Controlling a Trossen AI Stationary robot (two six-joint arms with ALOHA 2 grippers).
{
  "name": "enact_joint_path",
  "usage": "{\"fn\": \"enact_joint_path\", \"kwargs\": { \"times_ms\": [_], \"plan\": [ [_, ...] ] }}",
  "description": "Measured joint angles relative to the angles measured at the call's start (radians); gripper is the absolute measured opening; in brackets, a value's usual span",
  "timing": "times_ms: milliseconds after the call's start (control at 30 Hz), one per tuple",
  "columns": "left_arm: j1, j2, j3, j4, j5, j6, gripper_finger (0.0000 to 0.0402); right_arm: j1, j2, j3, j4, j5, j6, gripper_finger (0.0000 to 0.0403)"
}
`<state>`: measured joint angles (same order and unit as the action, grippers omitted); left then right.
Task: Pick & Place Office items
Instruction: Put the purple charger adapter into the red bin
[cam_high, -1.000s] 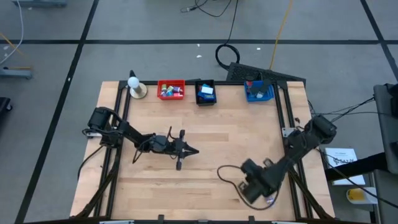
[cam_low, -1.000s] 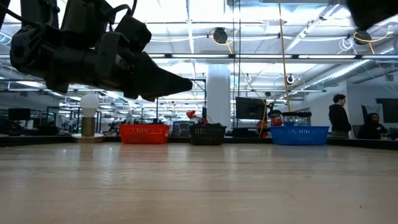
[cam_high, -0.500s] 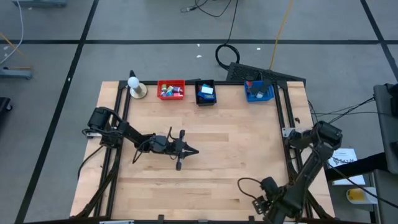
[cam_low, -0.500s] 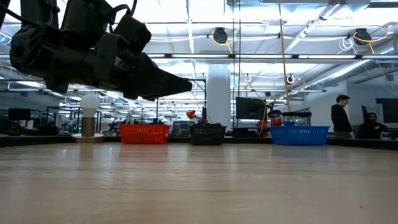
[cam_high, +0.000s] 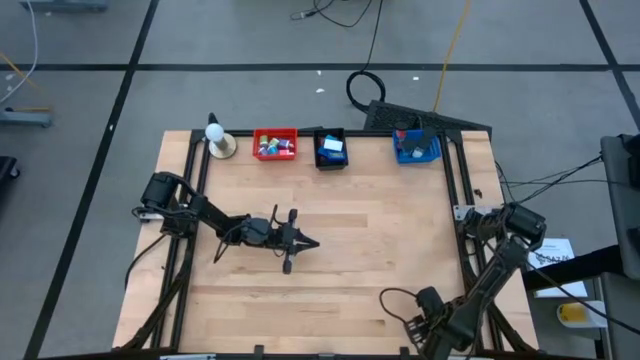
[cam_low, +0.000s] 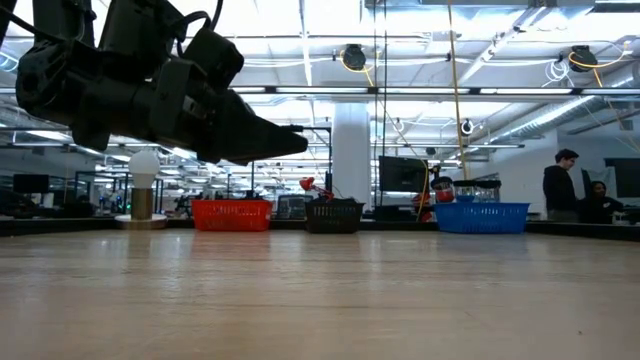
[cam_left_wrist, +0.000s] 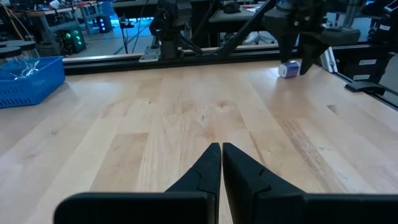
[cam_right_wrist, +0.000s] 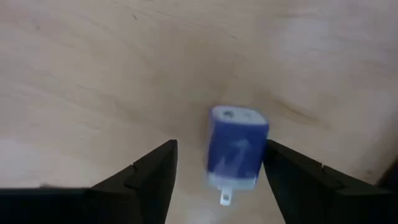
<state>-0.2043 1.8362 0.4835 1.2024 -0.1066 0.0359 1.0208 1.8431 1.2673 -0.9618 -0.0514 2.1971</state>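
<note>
A small blue block (cam_right_wrist: 237, 144) with a white end and a metal prong lies flat on the wooden table near its near right corner. It also shows in the left wrist view as a small blue block (cam_left_wrist: 288, 69). My right gripper (cam_right_wrist: 217, 171) is open and points down over it, one finger on each side. In the high view my right gripper (cam_high: 428, 322) hides the block. My left gripper (cam_high: 316, 242) is shut and empty, hovering above the table's middle left. More office items fill the bins at the far edge. My right gripper comes from above with its fingers on either side of the blue block. One finger (cam_right_wrist: 292, 180) stands right beside the block's side (cam_right_wrist: 264, 146); whether it touches, I cannot tell. The block lies on the table.
A red bin (cam_high: 275, 144), a black bin (cam_high: 331, 148) and a blue bin (cam_high: 417, 147) stand in a row at the far edge. Left of them is a white ball on a tan base (cam_high: 217, 140). Bare wood lies between the arms. People stand in the room behind.
My right gripper has moved toward the table's near edge and slightly to the right, ending near the near right corner. My left arm has kept still.
</note>
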Motion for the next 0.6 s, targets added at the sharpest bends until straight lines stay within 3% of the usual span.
{"fn": "enact_joint_path", "kwargs": {
  "times_ms": [133, 267, 367, 467, 600],
  "plan": [
    [0.000, 0.000, 0.000, -0.004, 0.000, -0.007, 0.0024, -0.002, 0.000, -0.047, 0.074, -0.002, -0.013, 0.0197],
    [0.013, -0.005, -0.021, 0.012, 0.000, -0.038, 0.0024, -0.006, -0.002, -0.064, 0.107, -0.001, -0.052, 0.0134],
    [0.033, -0.054, -0.079, 0.044, 0.000, -0.055, 0.0024, -0.029, -0.014, -0.056, 0.067, 0.000, -0.119, 0.0125],
    [0.045, -0.154, -0.169, 0.067, -0.006, -0.068, 0.0024, -0.092, -0.054, -0.023, -0.037, 0.059, -0.244, 0.0125],
    [0.045, -0.301, -0.288, 0.078, -0.059, -0.060, 0.0024, -0.268, -0.113, -0.012, -0.121, 0.192, -0.544, 0.0125]
  ]
}}
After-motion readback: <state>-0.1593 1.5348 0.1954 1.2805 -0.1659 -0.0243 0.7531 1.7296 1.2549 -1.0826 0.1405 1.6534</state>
